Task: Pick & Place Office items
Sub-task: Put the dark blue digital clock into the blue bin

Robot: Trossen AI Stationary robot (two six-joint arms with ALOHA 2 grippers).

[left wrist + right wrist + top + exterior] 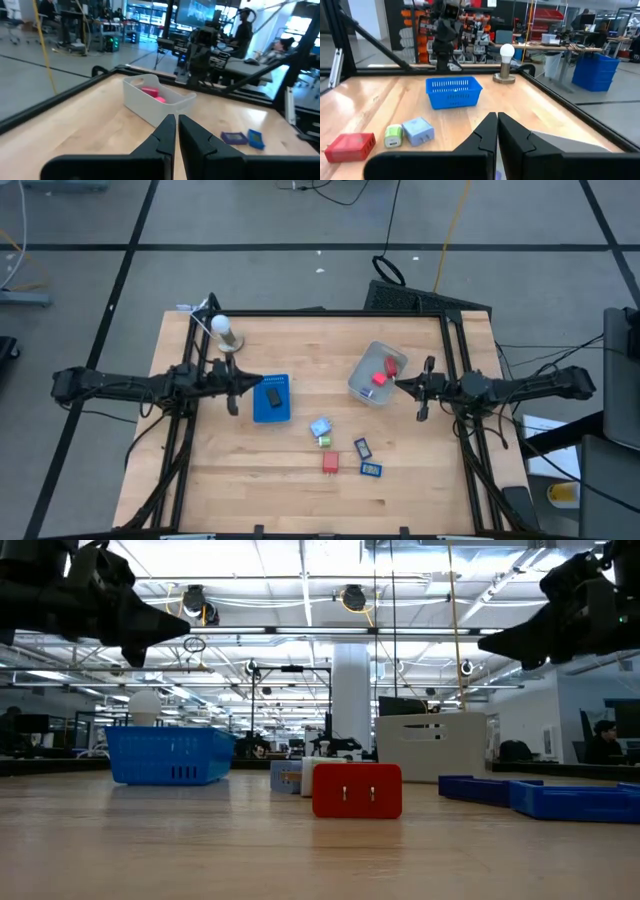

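My left gripper (pixel 253 383) is shut and empty, held above the table at the left edge of the blue basket-like tray (pixel 271 408); its fingers also show in the left wrist view (pixel 176 121). A black piece (pixel 273 396) lies in the tray. My right gripper (pixel 399 383) is shut and empty at the right edge of the clear grey tub (pixel 366 376), which holds red pieces (pixel 381 378). A light blue piece (pixel 320 427), a green piece (pixel 325 441), a red block (pixel 331 463) and two dark blue pieces (pixel 362 447) (pixel 371 470) lie flat on the table.
A white bulb on a round stand (pixel 223 330) stands at the far left of the table. A dark frame (pixel 300 312) runs along the table's far and side edges. There is bare wood along the near edge (pixel 260 490).
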